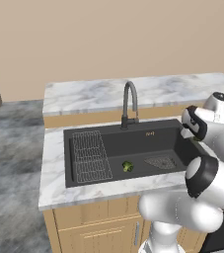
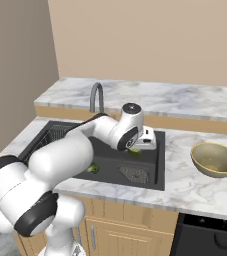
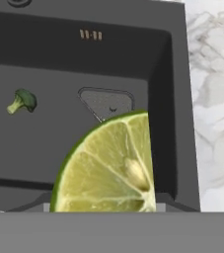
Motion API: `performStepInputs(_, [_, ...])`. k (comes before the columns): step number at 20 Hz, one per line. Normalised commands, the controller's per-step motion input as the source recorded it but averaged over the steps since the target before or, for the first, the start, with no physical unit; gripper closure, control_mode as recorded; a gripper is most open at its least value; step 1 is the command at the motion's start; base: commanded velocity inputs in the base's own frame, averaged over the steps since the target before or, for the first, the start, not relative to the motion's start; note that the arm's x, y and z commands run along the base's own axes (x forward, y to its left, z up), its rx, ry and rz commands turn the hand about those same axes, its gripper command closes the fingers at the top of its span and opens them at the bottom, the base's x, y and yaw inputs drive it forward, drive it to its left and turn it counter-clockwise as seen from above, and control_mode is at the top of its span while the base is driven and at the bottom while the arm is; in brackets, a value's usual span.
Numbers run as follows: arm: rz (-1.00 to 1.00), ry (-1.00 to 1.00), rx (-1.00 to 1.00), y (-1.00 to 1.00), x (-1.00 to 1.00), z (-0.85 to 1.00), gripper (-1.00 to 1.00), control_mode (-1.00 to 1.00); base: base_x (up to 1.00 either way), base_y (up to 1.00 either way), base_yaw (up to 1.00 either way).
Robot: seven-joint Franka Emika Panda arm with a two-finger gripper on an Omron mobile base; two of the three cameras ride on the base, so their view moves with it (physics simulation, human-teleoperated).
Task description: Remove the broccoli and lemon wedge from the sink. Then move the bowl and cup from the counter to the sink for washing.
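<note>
holding the lemon wedge [image 3: 111,165] close under the hand camera, the gripper [image 2: 135,150] sits over the right part of the sink [image 1: 84,132], its jaws part-way closed with the wedge between them; the fingertips themselves are hidden behind the fruit, so the exact contact is a judgement. the wedge looks light, with a smooth waxy rind and a wet cut face, so it is likely slippery and a little soft; a squeeze across the rind and flat sides should suit it better than pinching the thin pointed end. the broccoli [image 1: 127,166] lies on the basin floor beside the drain strainer [image 1: 160,162], well apart from the hand. it seems light, bumpy and fairly stiff, best taken at the floret head or stem. the bowl [image 2: 215,159] waits on the counter [image 2: 195,190] to the right of the sink.
</note>
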Motion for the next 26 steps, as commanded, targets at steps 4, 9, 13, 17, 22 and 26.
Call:
performStepInputs(4, [-0.04, 0.00, 0.00, -0.35, 0.00, -0.03, 1.00, -1.00, 0.00, 0.00, 0.00])
performStepInputs(9, [-0.02, 0.00, 0.00, -0.36, 0.00, -0.04, 1.00, -1.00, 0.00, 0.00, 0.00])
performStepInputs(13, [-0.03, 0.00, 0.00, -0.37, -0.02, -0.02, 1.00, -1.00, 0.00, 0.00, 0.00])
performStepInputs(17, [-0.07, 0.00, 0.00, -0.36, -0.07, -0.07, 1.00, -1.00, 0.00, 0.00, 0.00])
performStepInputs(22, [-0.09, 0.00, 0.00, -0.31, -0.12, -0.10, 1.00, -1.00, 0.00, 0.00, 0.00])
performStepInputs(26, [-0.12, -0.05, 0.00, -0.19, -0.20, -0.12, 1.00, -1.00, 0.00, 0.00, 0.00])
